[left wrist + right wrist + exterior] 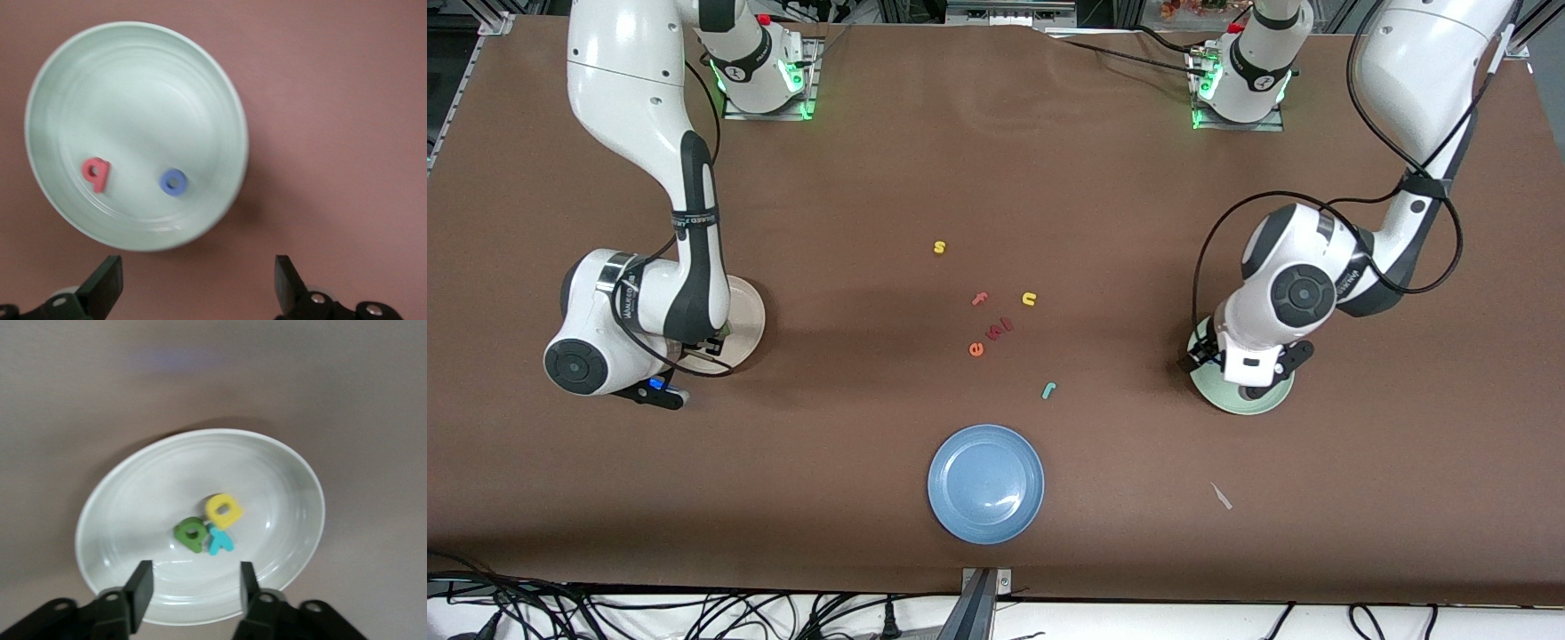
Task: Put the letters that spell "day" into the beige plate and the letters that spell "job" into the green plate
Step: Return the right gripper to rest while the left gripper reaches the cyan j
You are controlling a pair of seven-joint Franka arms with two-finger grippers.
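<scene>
a brown cloth-covered counter (996, 160) fills nearly the whole front view; metal framing shows in the top corners, and dark cables trail along the bottom edge below it. both arm bases, lit green, are seen along the top of the frame.

the beige plate (749, 313) is seen at middle left of the front view, partly covered by the right arm. in the right wrist view the dark green d (191, 534), the yellow a (223, 509) and the teal y (219, 541) are clustered in the middle of that plate (133, 513), touching one another. the right claw (192, 585) is held over the plate's rim with its fingers apart and nothing between them.

the green plate (1240, 400) is seen at middle right of the front view, under the left arm. in the left wrist view the pinkish-red b (96, 173) and the blue o (173, 181) are lying apart inside it (140, 87). the left claw (198, 283) is spread wide and empty, over the counter just beside the plate's edge.

the teal j (1049, 389) is lying on the bare counter, just below centre. above it a yellow s (939, 247), a pink f (980, 299), a yellow u (1029, 300), an orange e (976, 349) and small pinkish-red letters (1000, 330) are scattered. a blue plate (985, 483) is seen at bottom centre, and a pale scrap (1221, 495) at lower right.
</scene>
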